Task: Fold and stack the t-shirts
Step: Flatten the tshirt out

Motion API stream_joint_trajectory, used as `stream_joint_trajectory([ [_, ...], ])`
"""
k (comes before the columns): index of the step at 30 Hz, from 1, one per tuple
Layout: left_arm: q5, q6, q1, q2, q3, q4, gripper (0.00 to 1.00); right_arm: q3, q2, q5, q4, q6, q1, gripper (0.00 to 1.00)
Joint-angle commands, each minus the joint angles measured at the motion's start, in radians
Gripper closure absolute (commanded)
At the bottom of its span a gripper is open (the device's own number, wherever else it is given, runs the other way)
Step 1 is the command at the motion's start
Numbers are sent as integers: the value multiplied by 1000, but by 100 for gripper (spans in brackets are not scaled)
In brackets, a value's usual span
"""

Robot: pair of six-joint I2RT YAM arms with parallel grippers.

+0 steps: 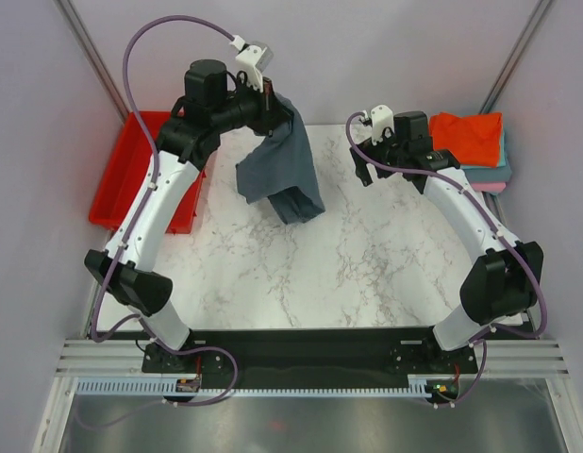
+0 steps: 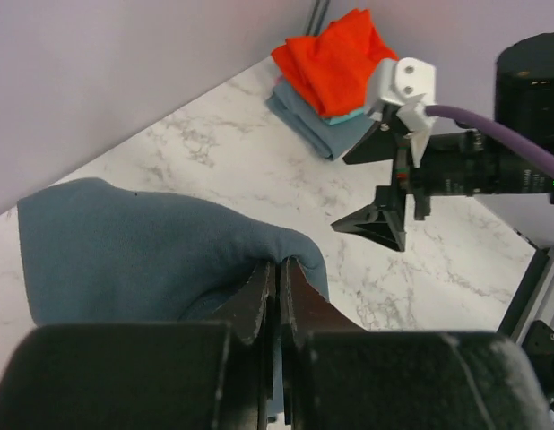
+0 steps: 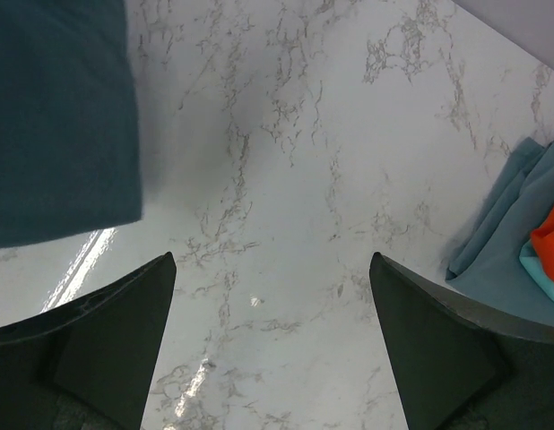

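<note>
Blue shirt (image 1: 277,175) hangs from the left pincer (image 2: 277,269), which is clamped on its top edge so it drops straight. Right pincer (image 3: 272,269) is wide apart beside it, likely ready to grab another corner.

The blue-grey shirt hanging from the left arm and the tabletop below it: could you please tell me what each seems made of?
Blue-grey shirt: soft matte cloth, probably a knit; it hangs limp in folds, without shine. Tabletop: smooth white marble-look surface with grey veins, glossy enough to reflect light; stone or laminate cannot be told.
</note>
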Motion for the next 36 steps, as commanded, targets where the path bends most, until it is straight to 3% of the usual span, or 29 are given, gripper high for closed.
stream_joint_trajectory([
  [1,54,24,-8,-2,5,27,98,21,-22,22,28,-8,-5,2],
  [2,84,15,-9,-3,-38,25,97,19,-25,23,27,-8,-8,2],
  [3,112,-13,-9,-10,-66,25,67,18,-26,28,28,-8,-10,2],
  [4,164,-25,-11,-14,-93,27,47,13,-31,31,28,-10,-11,2],
  [6,207,-39,-20,-28,-165,28,18,10,-35,38,31,-8,-19,2],
  [9,175,-9,-23,-59,-202,25,12,11,-40,51,36,-2,-33,2],
  [13,-34,90,-22,-80,-187,-19,3,71,-28,-21,24,-17,-30,2],
  [20,-400,119,4,-155,-391,-18,2,224,164,-76,-151,-235,208,4],
  [28,-396,71,99,-263,-527,-10,5,444,483,-57,-193,-243,376,4],
  [36,-345,2,219,-335,-603,-18,7,495,624,5,-151,-251,410,7],
])
